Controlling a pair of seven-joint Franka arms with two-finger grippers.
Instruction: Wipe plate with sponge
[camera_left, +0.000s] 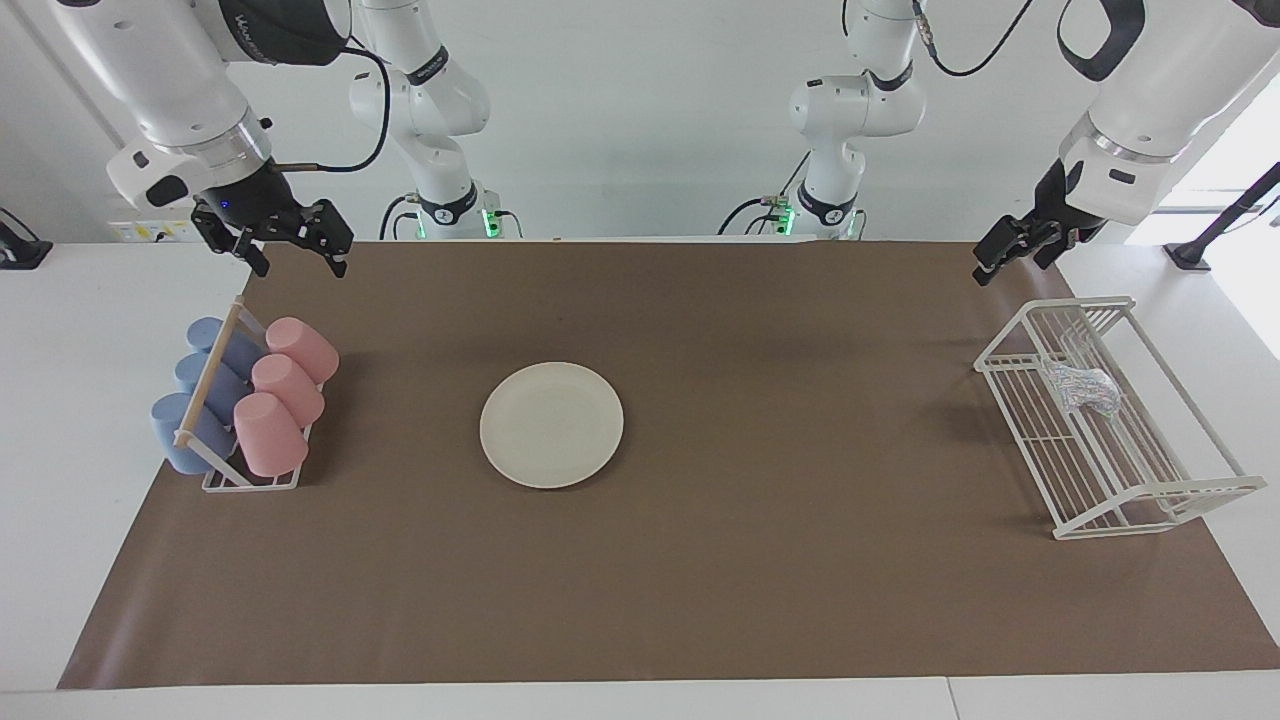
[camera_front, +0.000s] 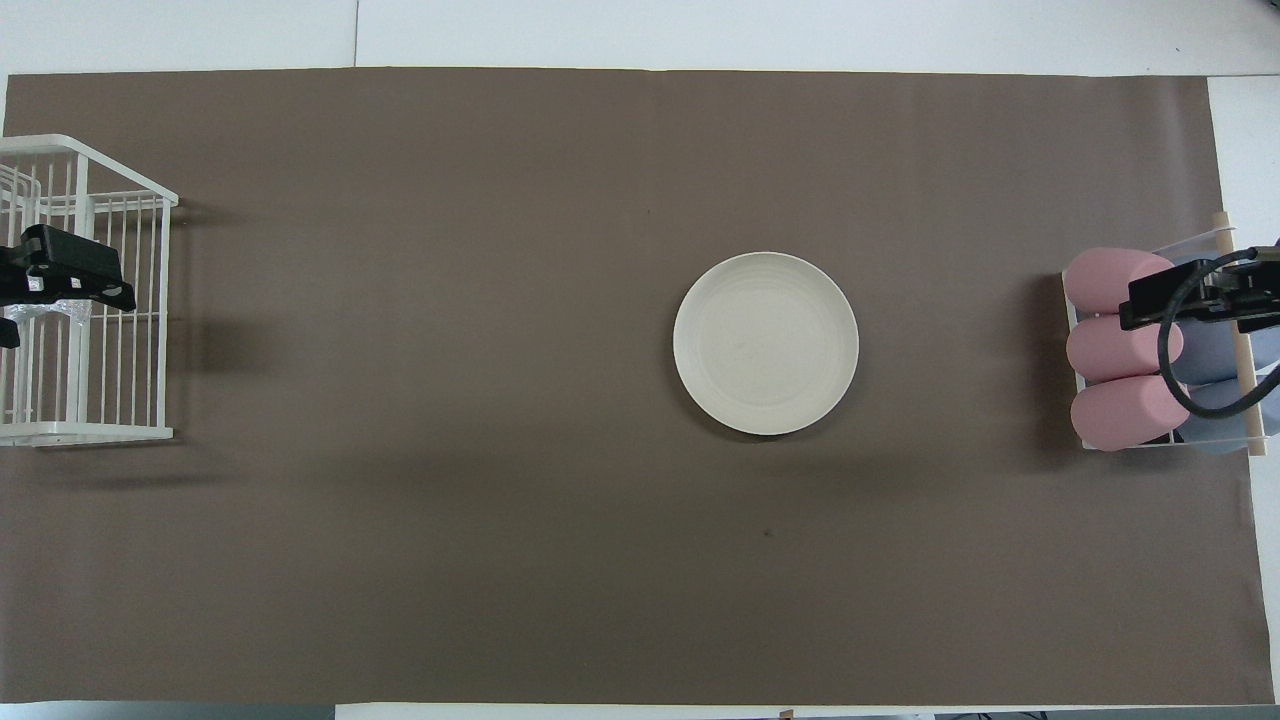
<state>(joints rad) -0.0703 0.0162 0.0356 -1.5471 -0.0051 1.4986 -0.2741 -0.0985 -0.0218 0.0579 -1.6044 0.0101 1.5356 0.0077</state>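
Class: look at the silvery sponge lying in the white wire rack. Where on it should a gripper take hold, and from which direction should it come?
Come from straight above. The sponge lies on the floor of the wire rack, whose walls block the sides while the top is open. It is a wrinkly lump with no handle, so pinching across its middle bulk seems best. The left gripper, open and raised by the rack, looks best placed; the right gripper waits over the cups' end.

Overhead view: only a sliver of the sponge (camera_front: 40, 313) visible below the left gripper (camera_front: 70, 278), the rest covered by it. White wire rack (camera_front: 120, 300) cut off by the picture's edge (same for the gripper's arm). At the other end, blue cups (camera_front: 1215, 365) largely hidden under the right gripper (camera_front: 1190, 295) and its cable, and clipped by the edge too. Facing view: both arms cropped at the top; left gripper (camera_left: 1010, 255) seen edge-on, finger gap unreadable.
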